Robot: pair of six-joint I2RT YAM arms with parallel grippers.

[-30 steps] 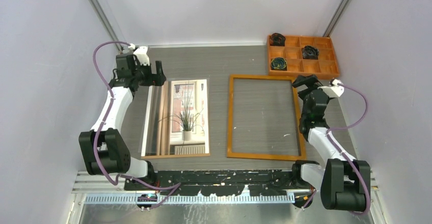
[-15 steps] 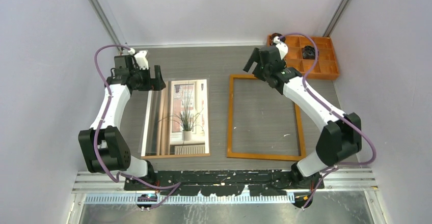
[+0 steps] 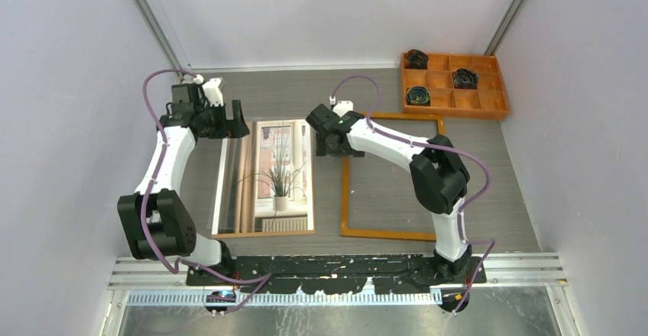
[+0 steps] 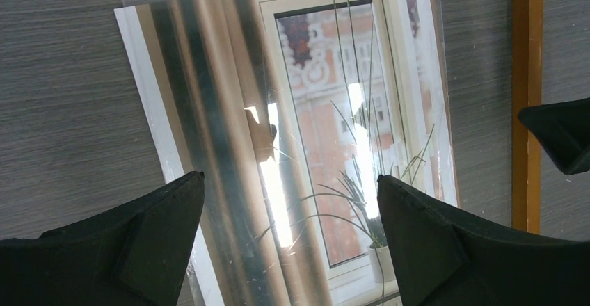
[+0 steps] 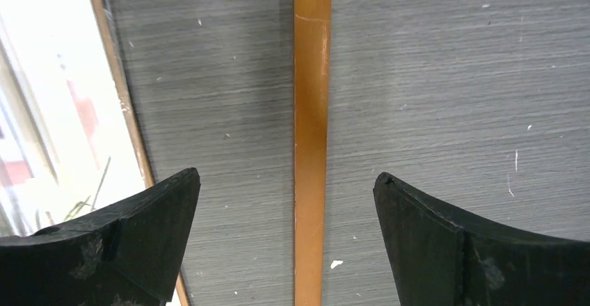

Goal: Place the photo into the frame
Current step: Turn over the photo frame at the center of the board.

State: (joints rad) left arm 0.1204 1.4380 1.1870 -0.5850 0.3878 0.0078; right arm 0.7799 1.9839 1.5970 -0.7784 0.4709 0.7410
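The photo (image 3: 267, 174) of a spiky potted plant at a window lies flat on the table's left half, with a thin brown edge showing under it. The orange-brown frame (image 3: 393, 234) lies flat to its right. My left gripper (image 3: 237, 119) is open and empty above the photo's far left corner. In the left wrist view the photo (image 4: 306, 111) fills the gap between the open jaws of the left gripper (image 4: 289, 202). My right gripper (image 3: 335, 145) is open and empty over the frame's left bar near its far corner. That bar (image 5: 311, 111) runs between the jaws of the right gripper (image 5: 286, 181).
An orange compartment tray (image 3: 489, 95) with dark coiled items stands at the back right. White walls close in both sides. The frame's left bar (image 4: 527, 55) and a right fingertip (image 4: 560, 135) show in the left wrist view. The photo's edge (image 5: 49, 111) shows in the right wrist view.
My right arm has swung from the frame's right side, across its far edge, to its left bar near the photo. The left gripper has barely moved. Photo and frame lie as before.
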